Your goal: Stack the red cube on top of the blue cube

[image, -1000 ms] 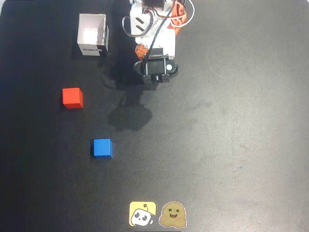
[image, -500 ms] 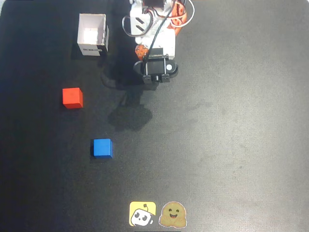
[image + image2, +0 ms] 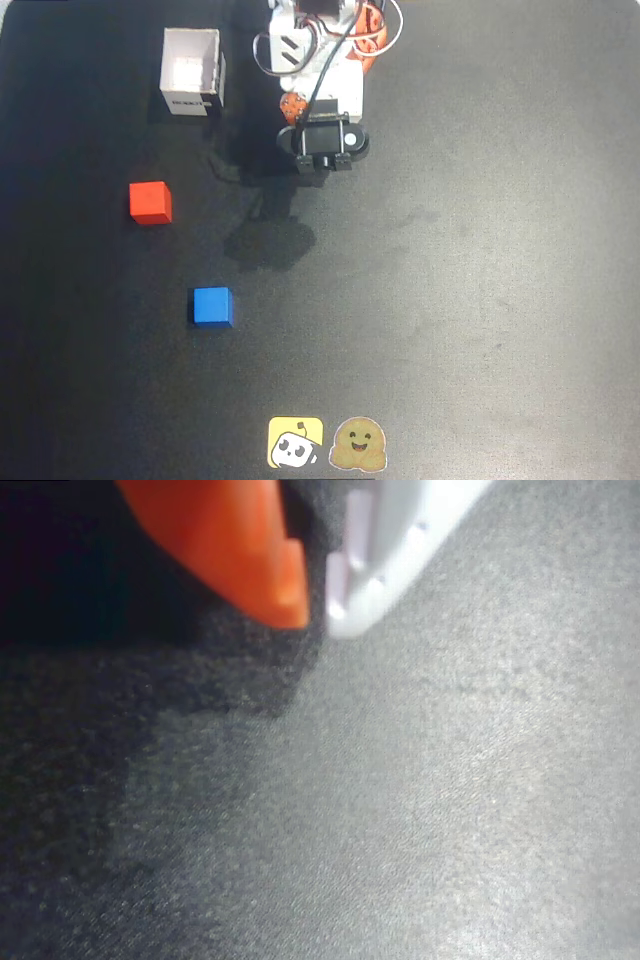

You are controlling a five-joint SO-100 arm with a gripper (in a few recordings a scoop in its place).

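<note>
step in hand: approach, no grasp yet. pincer [image 3: 315, 595] closed and empty, tips nearly touching above bare counter [image 3: 480, 250]. red cube [image 3: 150, 202] sits well apart from blue cube [image 3: 212, 306]. next move: open pincer and reach to red cube

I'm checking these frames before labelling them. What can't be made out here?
- Gripper, wrist view: the fingertips sit close together and their upper parts run off the top edge.
- White box, overhead view: the label print is too small to read.
- Red cube and blue cube: lower faces hidden from above.
</note>
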